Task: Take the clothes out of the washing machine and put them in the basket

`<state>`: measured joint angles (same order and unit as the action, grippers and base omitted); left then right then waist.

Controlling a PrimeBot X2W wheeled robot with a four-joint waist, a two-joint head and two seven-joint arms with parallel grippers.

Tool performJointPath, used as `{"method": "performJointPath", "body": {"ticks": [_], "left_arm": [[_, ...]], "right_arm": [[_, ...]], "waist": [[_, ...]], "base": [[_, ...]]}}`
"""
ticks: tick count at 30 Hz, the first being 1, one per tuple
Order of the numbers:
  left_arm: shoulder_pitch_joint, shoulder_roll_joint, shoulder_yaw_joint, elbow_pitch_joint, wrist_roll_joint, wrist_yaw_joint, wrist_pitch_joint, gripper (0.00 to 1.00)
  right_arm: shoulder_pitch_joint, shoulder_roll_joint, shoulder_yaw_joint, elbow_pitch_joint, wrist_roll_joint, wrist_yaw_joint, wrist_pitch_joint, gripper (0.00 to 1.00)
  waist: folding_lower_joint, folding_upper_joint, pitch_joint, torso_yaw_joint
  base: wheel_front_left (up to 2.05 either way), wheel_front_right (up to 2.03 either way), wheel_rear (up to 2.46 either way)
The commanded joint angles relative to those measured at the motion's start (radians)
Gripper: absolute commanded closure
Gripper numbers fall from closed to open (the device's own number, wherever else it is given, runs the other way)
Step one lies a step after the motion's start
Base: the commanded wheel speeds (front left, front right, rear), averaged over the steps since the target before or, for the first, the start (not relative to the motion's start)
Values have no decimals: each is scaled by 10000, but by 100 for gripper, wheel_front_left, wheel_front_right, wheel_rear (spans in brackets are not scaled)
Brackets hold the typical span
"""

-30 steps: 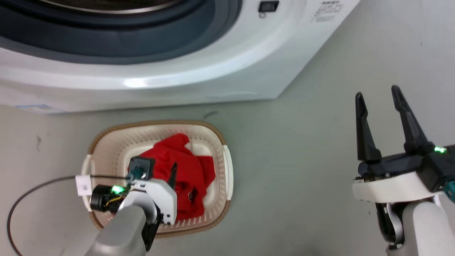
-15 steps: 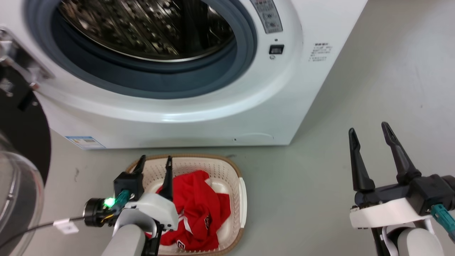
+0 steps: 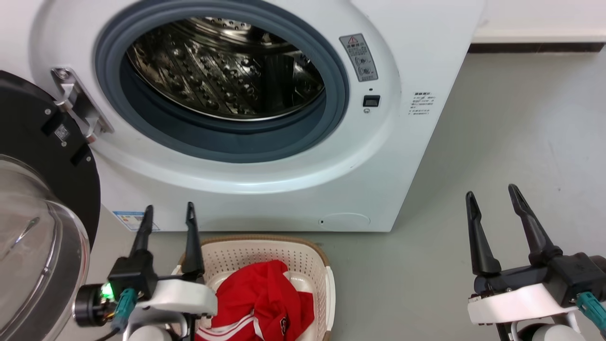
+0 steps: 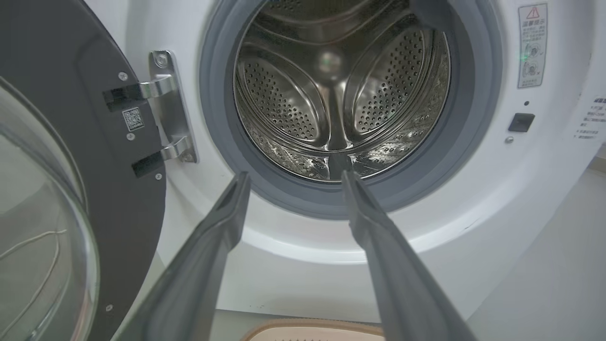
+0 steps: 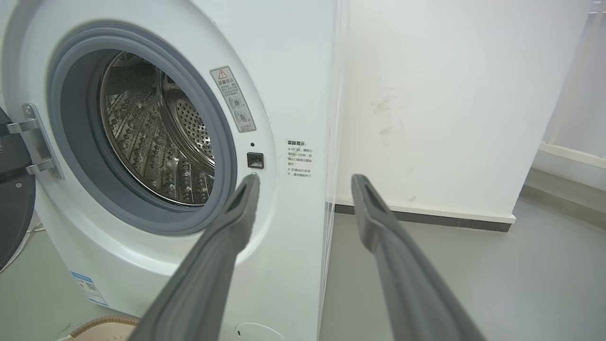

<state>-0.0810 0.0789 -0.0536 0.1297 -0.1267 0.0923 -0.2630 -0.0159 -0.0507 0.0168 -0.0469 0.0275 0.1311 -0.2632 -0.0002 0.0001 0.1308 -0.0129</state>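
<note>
The white washing machine [image 3: 407, 156] stands with its black-rimmed glass door [image 3: 33, 227] swung open to the left; its steel drum [image 3: 222, 71] shows bare metal. Red clothes [image 3: 265, 303] with white stripes and a small logo patch lie in the cream basket [image 3: 326, 284] on the floor in front of it. My left gripper [image 3: 169, 213] is open, raised above the basket's left rim, fingers pointing at the machine's front. In the left wrist view my left gripper [image 4: 291, 176] frames the drum [image 4: 341, 85]. My right gripper [image 3: 490, 194] hangs open over bare floor at the right.
Grey floor [image 3: 521, 123] stretches to the right of the machine up to a white wall with a dark skirting [image 3: 535, 47]. The open door takes up the space at the lower left. The basket's rim [image 5: 102, 324] shows at the bottom of the right wrist view.
The head camera has tilted up, bringing the drum and door into view. My left gripper has lifted out of the basket, leaving the red clothes there, and now points at the machine.
</note>
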Motion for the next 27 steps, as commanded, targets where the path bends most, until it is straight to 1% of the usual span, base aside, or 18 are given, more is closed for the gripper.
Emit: {"method": "performJointPath", "body": {"ticks": [1, 9, 18, 27], "left_arm": [[229, -77, 108, -216, 102, -21, -25, 0], [1019, -220, 285, -1114, 569, -150, -25, 0], [1602, -266, 325, -1294, 766, -184, -25, 0], [1828, -286, 376, -1245, 827, -203, -25, 0]], "right_arm": [[148, 9, -17, -63, 111, -7, -23, 0], [565, 11, -67, -211, 244, -7, -23, 0], [895, 11, -130, -331, 324, -7, -23, 0], [1040, 11, -126, -346, 378, -7, -23, 0]], "waist": [[2, -1, -168, -5], [2, -1, -713, -42], [2, -1, -1102, -109], [2, -1, -1263, -174]], "base": [[0, 0, 0], [0, 0, 0], [0, 0, 0], [0, 0, 0]]}}
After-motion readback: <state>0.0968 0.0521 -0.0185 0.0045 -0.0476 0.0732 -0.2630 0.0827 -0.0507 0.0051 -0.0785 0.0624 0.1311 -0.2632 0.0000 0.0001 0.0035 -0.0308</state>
